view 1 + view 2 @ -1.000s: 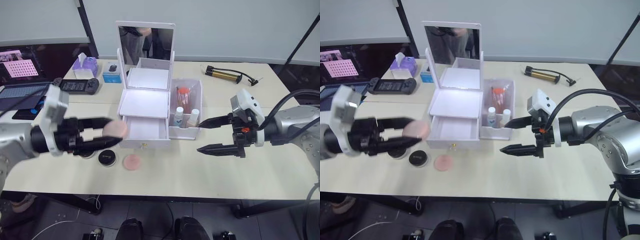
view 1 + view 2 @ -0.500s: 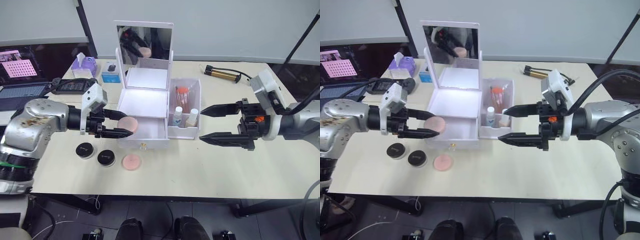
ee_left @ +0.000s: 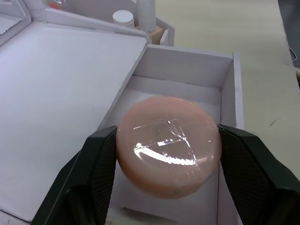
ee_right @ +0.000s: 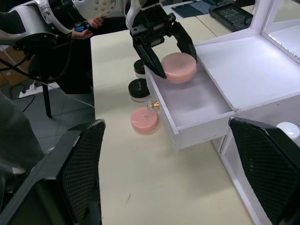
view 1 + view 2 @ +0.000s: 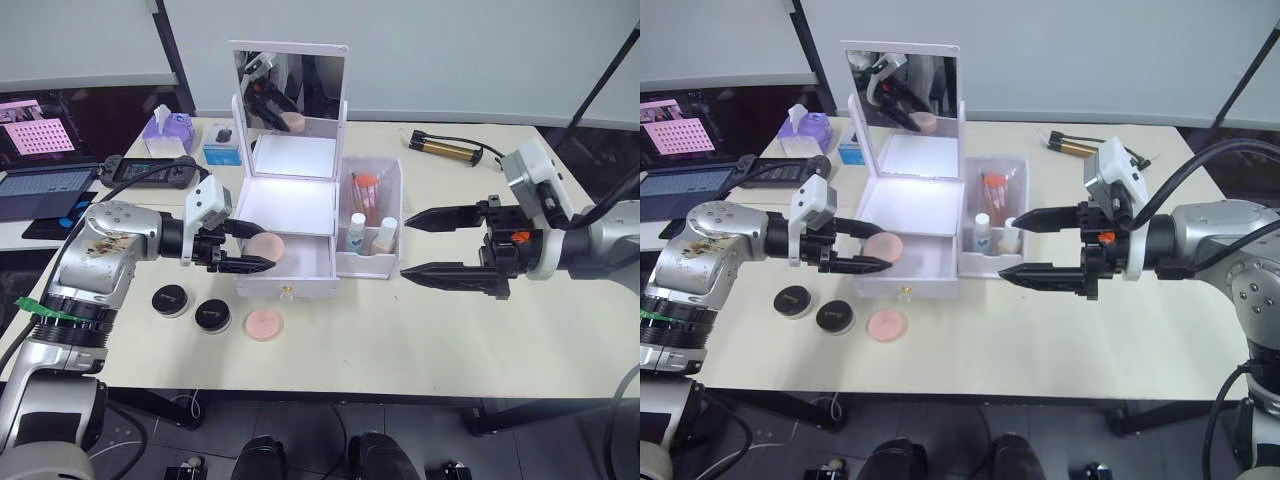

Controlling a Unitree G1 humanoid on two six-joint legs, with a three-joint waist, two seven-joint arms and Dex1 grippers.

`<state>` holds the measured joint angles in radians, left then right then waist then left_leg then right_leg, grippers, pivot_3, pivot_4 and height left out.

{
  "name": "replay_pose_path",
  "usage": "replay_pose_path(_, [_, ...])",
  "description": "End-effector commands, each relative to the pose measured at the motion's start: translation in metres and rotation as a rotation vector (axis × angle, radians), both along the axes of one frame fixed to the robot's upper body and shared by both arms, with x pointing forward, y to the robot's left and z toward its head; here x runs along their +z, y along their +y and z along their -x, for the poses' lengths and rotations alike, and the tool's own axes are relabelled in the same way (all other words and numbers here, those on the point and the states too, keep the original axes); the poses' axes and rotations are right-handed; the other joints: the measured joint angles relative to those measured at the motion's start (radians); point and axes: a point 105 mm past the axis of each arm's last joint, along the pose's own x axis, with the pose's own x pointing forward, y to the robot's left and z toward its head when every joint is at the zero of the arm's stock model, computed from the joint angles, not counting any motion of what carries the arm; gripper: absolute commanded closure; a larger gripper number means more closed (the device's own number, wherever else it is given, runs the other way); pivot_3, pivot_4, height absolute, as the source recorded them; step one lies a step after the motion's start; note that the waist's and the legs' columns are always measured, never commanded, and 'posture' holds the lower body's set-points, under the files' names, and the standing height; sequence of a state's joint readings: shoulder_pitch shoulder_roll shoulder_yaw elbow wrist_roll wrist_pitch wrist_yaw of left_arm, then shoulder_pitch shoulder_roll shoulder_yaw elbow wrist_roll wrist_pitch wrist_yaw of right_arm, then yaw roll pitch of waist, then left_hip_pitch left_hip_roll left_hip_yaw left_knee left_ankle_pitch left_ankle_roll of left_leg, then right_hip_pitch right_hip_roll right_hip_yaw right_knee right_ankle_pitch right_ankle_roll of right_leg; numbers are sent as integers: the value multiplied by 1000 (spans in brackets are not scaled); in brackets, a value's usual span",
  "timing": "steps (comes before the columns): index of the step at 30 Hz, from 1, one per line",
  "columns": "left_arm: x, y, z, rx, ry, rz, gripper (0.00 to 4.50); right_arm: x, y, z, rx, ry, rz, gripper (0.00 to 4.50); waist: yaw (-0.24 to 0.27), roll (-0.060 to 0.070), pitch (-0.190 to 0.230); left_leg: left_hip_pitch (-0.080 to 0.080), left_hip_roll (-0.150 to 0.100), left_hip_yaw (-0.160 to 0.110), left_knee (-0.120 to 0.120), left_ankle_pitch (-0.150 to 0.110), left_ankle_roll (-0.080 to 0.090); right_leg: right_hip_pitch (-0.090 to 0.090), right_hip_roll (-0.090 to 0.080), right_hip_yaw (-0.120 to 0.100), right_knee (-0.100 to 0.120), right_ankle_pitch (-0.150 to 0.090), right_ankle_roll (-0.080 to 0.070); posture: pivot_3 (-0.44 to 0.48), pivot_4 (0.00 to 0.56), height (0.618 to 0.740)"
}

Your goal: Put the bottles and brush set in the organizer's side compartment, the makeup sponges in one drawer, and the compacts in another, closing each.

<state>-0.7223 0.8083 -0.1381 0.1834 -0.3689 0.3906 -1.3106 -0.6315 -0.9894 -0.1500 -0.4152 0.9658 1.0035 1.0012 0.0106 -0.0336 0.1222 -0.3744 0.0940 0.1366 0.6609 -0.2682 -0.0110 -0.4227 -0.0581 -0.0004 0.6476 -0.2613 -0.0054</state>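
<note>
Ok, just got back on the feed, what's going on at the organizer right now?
The left gripper holds one pink sponge over the organizer's open drawer, not yet released. The other sponge lies on the table in front of the drawer, with the two compacts beside it. The bottles and brush set already stand in the side compartment. The right gripper is open and empty, level with that compartment.

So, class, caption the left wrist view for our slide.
Left claw holding a round pale-pink makeup sponge above the white organizer's open drawer.
</note>
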Motion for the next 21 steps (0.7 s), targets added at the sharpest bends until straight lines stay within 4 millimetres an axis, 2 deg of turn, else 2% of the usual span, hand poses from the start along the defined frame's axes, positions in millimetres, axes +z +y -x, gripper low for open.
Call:
replay_pose_path(1, [6, -3, 1, -35, -51, -19, 1549, 9, 3, 5, 11, -49, 10, 0, 0, 0, 0, 0, 0, 0, 0, 0, 0, 0, 0, 0, 0, 0, 0, 0, 150, 701])
replay_pose_path(6, [6, -3, 0, -23, -46, 7, 1549, 10, 4, 4, 6, -52, 11, 0, 0, 0, 0, 0, 0, 0, 0, 0, 0, 0, 0, 0, 0, 0, 0, 0, 150, 701])
replay_pose_path(7, [8, -3, 0, -23, -43, 16, 821, 10, 4, 4, 5, -53, 12, 0, 0, 0, 0, 0, 0, 0, 0, 0, 0, 0, 0, 0, 0, 0, 0, 0, 150, 701])
replay_pose_path(10, [10, -3, 1, -27, -38, 20, 33, 9, 4, 3, 0, -54, 17, 0, 0, 0, 0, 0, 0, 0, 0, 0, 0, 0, 0, 0, 0, 0, 0, 0, 150, 701])
replay_pose_path(17, [29, 10, 8, 0, -24, 65, 33, 7, 4, 2, 4, -51, 26, 0, -2, 0, 0, 0, 0, 0, 0, 0, 0, 0, 0, 0, 0, 0, 0, 0, 150, 701])
replay_pose_path(21, [50, 42, 18, 130, -29, 151, 33, 6, -4, -3, -24, -60, 53, 0, -9, 0, 0, 0, 0, -1, 0, 0, 0, -1, 0, 0, 0, 0, 0, 0, 150, 701])
